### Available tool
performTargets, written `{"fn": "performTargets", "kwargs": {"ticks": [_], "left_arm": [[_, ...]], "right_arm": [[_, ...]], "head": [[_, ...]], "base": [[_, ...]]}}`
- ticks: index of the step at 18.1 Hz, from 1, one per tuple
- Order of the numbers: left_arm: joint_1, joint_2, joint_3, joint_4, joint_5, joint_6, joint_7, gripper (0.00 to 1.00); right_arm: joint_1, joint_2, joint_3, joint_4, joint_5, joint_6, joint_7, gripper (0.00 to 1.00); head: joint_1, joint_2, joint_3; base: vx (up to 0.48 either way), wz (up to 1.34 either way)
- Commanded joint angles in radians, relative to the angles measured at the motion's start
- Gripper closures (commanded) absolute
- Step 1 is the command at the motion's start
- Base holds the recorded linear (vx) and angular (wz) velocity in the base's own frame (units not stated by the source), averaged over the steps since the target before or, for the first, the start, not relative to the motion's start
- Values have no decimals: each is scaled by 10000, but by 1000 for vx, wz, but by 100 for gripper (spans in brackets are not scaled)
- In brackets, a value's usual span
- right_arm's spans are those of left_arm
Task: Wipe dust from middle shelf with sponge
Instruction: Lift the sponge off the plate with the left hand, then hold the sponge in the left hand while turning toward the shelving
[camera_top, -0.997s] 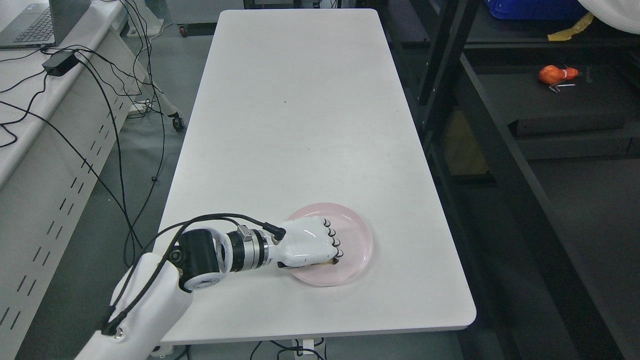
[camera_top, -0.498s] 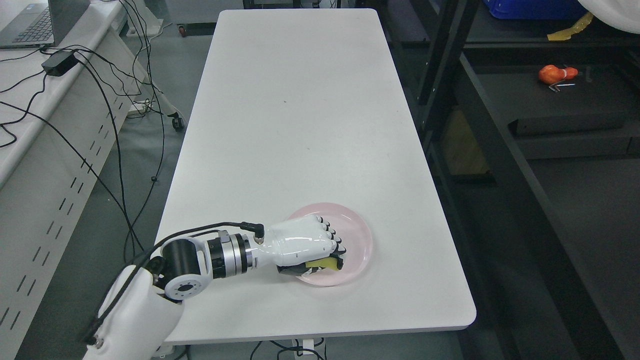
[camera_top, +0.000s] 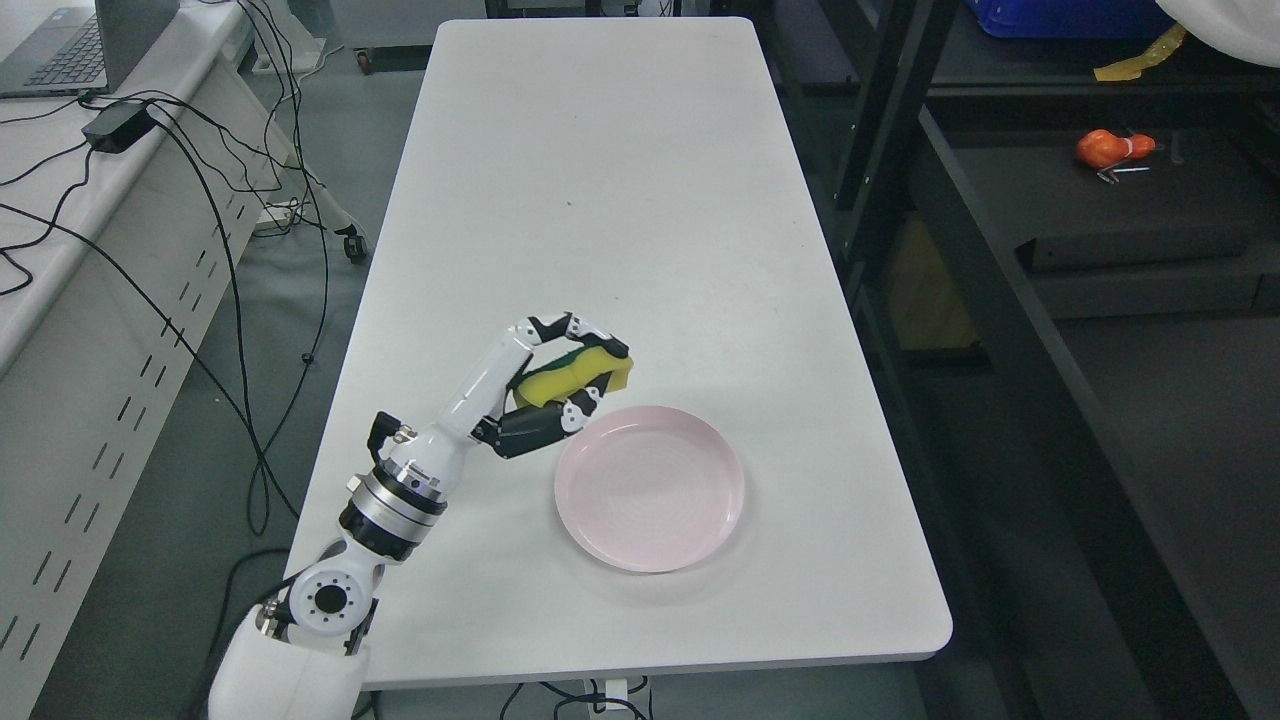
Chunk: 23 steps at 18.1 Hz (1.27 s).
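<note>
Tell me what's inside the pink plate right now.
Nothing shows in the pink plate; its whole inner surface is bare. The yellow sponge is held up in the left hand, above the white table just off the plate's upper left. Whatever lies beneath the plate is covered.

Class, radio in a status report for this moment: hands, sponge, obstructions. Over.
Left robot hand shut on yellow sponge, raised above white table. Pink plate empty. Right hand not in view. Black shelf off right, nothing in between.
</note>
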Motion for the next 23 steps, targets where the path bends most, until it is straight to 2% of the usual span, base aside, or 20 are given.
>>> {"fn": "performTargets", "kwargs": {"ticks": [1,16,23], "left_arm": [[792,-726,1441,-887,2187,388,826,100],[1868,-726,1349,-1072,3232,342,841,100],[1883,-726,476,-1148,3232,-10,841,100]], "right_arm": [[4,-175,13,-175,0,7,-6,0],[4,-175,-2,-175,0,7,-6,0],[4,-175,-2,-175,0,7,-6,0]], "head": [[0,0,0],[0,0,0],[0,0,0]], "base": [[0,0],[-13,-34],[-116,76]]}}
